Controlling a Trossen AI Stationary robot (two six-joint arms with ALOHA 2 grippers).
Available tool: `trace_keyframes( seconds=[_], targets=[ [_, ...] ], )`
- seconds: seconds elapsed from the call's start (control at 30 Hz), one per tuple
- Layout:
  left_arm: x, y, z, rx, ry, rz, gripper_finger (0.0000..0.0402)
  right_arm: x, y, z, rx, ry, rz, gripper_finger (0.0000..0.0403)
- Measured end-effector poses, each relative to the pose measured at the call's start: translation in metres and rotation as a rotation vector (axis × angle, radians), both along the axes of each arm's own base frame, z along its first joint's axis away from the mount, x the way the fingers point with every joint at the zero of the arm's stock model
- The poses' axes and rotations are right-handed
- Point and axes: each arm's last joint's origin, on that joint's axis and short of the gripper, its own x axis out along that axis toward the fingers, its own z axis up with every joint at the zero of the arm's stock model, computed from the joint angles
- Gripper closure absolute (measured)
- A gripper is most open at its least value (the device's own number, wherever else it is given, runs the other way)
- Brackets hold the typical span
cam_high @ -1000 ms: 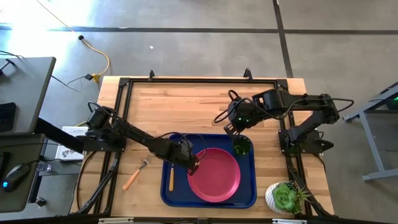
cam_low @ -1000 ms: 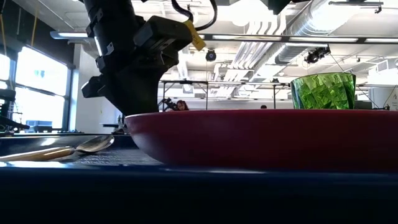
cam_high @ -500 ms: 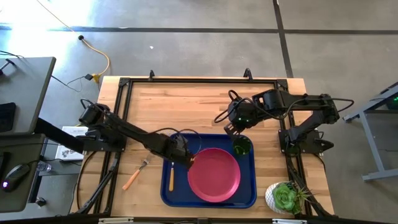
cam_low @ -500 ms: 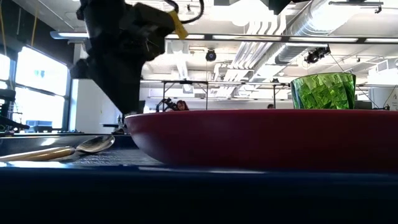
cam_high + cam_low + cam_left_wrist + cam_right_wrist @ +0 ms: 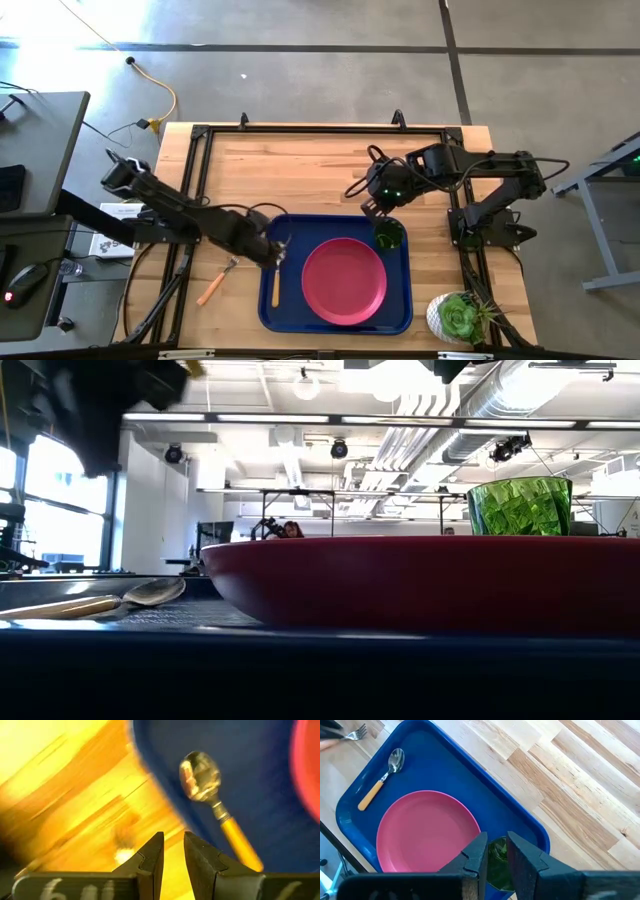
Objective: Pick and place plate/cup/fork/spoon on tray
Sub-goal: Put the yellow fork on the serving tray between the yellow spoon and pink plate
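Note:
The pink-red plate [image 5: 344, 281] lies flat in the dark blue tray [image 5: 290, 310]. The green cup [image 5: 388, 234] stands in the tray's far right corner. The spoon [image 5: 275, 285] lies on the tray's left side, its bowl [image 5: 200, 769] toward the far edge. The fork [image 5: 218, 280] lies on the wood to the left of the tray. My left gripper [image 5: 274, 256] is slightly open and empty over the tray's far left rim, above the spoon's bowl. My right gripper [image 5: 374, 207] is slightly open and empty, just beyond the cup [image 5: 497, 865] on its far side.
A succulent in a white pot [image 5: 458, 318] stands at the table's near right corner, beside the tray. A black metal frame [image 5: 320, 129] runs around the table top. Bare wood lies beyond the tray's far rim [image 5: 300, 180].
My left gripper has drawn back from the plate's left rim toward the table's left edge, passing over the spoon to the tray's far left rim. In the low view it has gone up and left, almost out of the picture. The plate, cup and spoon have stayed put.

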Motion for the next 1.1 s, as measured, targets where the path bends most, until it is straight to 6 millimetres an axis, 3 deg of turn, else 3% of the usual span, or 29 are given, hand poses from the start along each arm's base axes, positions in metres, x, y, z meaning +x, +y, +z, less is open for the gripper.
trace_keyframes(
  seconds=[0.23, 0.43, 0.7, 1.1],
  targets=[
    [-0.032, -0.012, 0.017, -0.014, 0.044, 0.015, 0.0336, 0.000, 0.000, 0.000, 0.000, 0.000, 0.000, 0.0340],
    [-0.048, -0.023, 0.018, -0.039, 0.125, -0.007, 0.0325, 0.000, 0.000, 0.000, 0.000, 0.000, 0.000, 0.0340],
    [-0.069, -0.040, -0.007, -0.071, 0.200, 0.055, 0.0284, 0.000, 0.000, 0.000, 0.000, -0.003, 0.000, 0.0340],
    [-0.086, -0.056, -0.046, -0.107, 0.147, 0.107, 0.0280, 0.001, 0.000, 0.000, 0.001, -0.005, -0.004, 0.0340]
  ],
)
